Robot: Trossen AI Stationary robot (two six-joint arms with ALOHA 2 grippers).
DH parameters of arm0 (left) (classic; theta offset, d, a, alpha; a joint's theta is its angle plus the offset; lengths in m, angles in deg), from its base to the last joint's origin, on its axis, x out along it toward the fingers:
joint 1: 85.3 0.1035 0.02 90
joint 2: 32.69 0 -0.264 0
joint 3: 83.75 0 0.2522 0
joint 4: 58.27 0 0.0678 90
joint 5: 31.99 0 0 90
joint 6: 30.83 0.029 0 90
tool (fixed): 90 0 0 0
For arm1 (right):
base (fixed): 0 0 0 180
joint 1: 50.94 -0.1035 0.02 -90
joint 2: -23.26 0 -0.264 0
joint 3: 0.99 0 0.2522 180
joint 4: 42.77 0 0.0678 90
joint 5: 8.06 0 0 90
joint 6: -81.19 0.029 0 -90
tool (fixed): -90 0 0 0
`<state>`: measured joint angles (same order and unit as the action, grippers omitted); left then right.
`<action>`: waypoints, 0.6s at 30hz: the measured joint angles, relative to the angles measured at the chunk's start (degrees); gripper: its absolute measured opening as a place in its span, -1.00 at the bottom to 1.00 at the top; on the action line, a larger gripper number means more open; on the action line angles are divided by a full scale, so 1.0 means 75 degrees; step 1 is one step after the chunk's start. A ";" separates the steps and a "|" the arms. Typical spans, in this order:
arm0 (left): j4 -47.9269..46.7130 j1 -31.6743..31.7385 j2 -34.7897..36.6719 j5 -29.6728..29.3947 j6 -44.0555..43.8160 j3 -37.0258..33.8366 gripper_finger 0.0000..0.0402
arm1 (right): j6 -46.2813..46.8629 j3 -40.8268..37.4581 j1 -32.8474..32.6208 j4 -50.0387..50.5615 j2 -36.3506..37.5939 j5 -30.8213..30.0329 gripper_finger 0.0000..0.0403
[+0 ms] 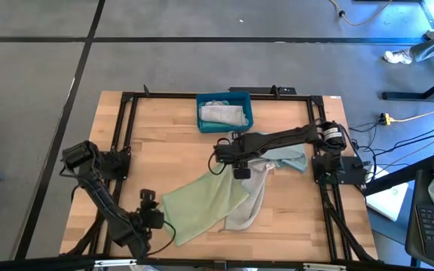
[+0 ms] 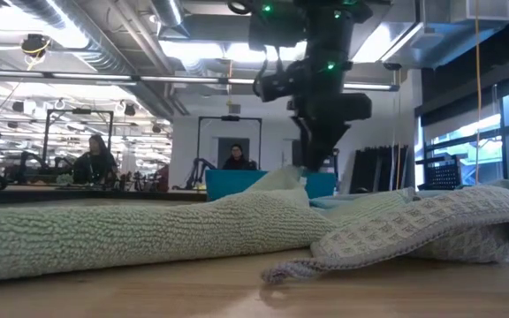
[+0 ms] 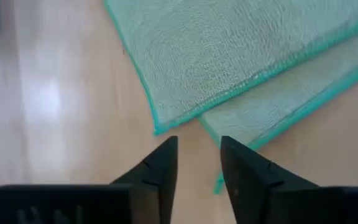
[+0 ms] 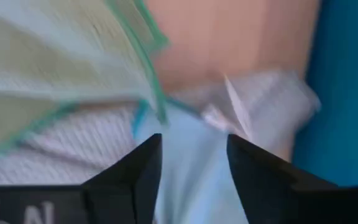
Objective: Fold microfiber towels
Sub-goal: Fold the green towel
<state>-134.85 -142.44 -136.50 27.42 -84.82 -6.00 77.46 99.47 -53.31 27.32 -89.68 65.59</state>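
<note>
A pale green towel (image 1: 202, 202) lies spread at the table's near middle, one layer folded over another (image 3: 229, 56). A grey-beige towel (image 1: 251, 203) lies crumpled against its right side. A pale blue towel (image 1: 288, 158) lies farther back under my right arm. My right gripper (image 1: 241, 173) hangs open just above where these towels meet (image 4: 194, 155); it shows in the low view (image 2: 312, 163) too. My left gripper (image 1: 159, 220) is open over bare wood beside the green towel's far-left corner, with nothing between its fingers.
A teal-blue bin (image 1: 202, 102) at the far middle holds a folded grey towel (image 1: 223, 114). A black frame (image 1: 126, 128) runs along the table's edges. Bare wood lies left of the towels. People sit in the room beyond the table.
</note>
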 joint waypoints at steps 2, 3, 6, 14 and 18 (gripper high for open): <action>-0.0179 0.0087 0.0000 -0.0009 0.0730 -0.0008 -0.34 | 0.0291 0.0000 -0.0032 0.0291 0.0091 -0.0077 -0.05; -0.0269 0.0135 0.0000 -0.0029 0.1014 -0.0040 -0.31 | 0.0443 0.0000 -0.0063 0.0406 0.0125 -0.0077 -0.04; -0.0306 0.0304 0.0000 -0.0044 0.1756 -0.0281 -0.21 | 0.0691 0.0002 -0.0267 0.0474 0.0197 -0.0070 -0.03; 0.0108 0.0634 0.0000 -0.0399 0.2491 -0.0858 -0.09 | 0.0693 0.0003 -0.1042 0.0327 0.0200 -0.0078 -0.03; 0.0667 0.0603 0.0000 -0.0579 0.3442 -0.0862 -0.10 | 0.0666 0.0003 -0.1253 0.0324 0.0200 -0.0258 -0.03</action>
<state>-129.85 -137.92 -136.50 23.08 -59.00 -12.47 82.46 99.49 -62.70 29.76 -88.18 63.66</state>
